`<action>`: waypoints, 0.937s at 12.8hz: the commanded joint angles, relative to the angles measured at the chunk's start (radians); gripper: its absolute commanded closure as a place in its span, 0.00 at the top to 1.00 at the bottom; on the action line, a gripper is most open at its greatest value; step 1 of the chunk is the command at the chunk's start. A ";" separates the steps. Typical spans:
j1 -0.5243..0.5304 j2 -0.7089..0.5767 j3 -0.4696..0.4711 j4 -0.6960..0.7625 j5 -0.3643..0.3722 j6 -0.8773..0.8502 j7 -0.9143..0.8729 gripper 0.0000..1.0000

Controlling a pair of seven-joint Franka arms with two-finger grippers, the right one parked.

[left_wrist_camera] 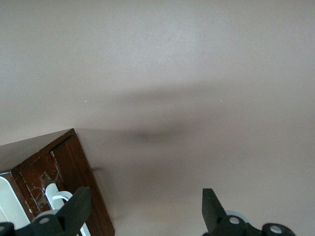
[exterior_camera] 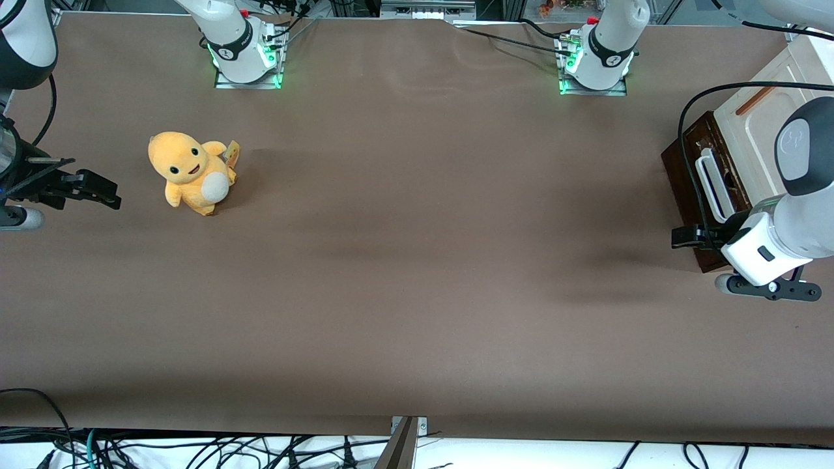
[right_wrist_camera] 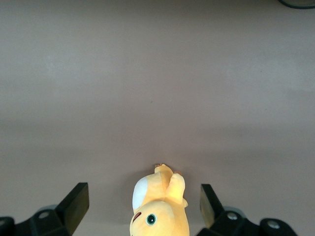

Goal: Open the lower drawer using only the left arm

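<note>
Beside the lower drawer (exterior_camera: 684, 172), its handle (exterior_camera: 711, 184) running nearer-to-farther, jaws (exterior_camera: 685, 236) gape released.

Robotics lab, brown-covered table (exterior_camera: 417, 260), bolted arm bases (exterior_camera: 246, 55) (green-lit), loose cables (exterior_camera: 195, 449) along the edge

The front view looks down steeply from high above the table (exterior_camera: 404, 260), taking in its whole length. The left wrist view sits on the left arm (exterior_camera: 791, 221), well above the table, looking past its open tool (left_wrist_camera: 142, 211) at the lower drawer (left_wrist_camera: 69, 182), which the front view also shows. The right wrist view looks down closely on the plush toy (right_wrist_camera: 157, 209), shared with the front view.
</note>
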 commanded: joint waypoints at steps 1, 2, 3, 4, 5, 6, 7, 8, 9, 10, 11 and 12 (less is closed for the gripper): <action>-0.002 -0.011 0.001 -0.011 -0.008 0.002 -0.011 1.00; -0.002 -0.011 0.001 -0.009 -0.011 0.002 -0.011 1.00; -0.002 -0.012 0.001 -0.009 -0.013 0.003 -0.010 1.00; -0.002 -0.013 0.001 -0.009 -0.013 0.002 -0.010 1.00; -0.002 -0.013 0.001 -0.008 -0.013 0.002 -0.010 1.00; -0.002 -0.013 0.001 -0.008 -0.020 0.003 -0.010 1.00; 0.001 -0.013 -0.001 -0.008 -0.026 0.003 -0.011 1.00; -0.001 -0.013 0.002 -0.008 -0.058 0.003 -0.021 1.00; 0.001 -0.013 0.004 -0.009 -0.060 0.002 -0.037 1.00; -0.005 -0.013 0.005 -0.011 -0.054 0.000 -0.053 1.00; -0.016 -0.013 0.004 -0.012 -0.013 -0.006 -0.074 1.00; -0.030 -0.013 -0.004 -0.012 0.044 -0.027 -0.085 1.00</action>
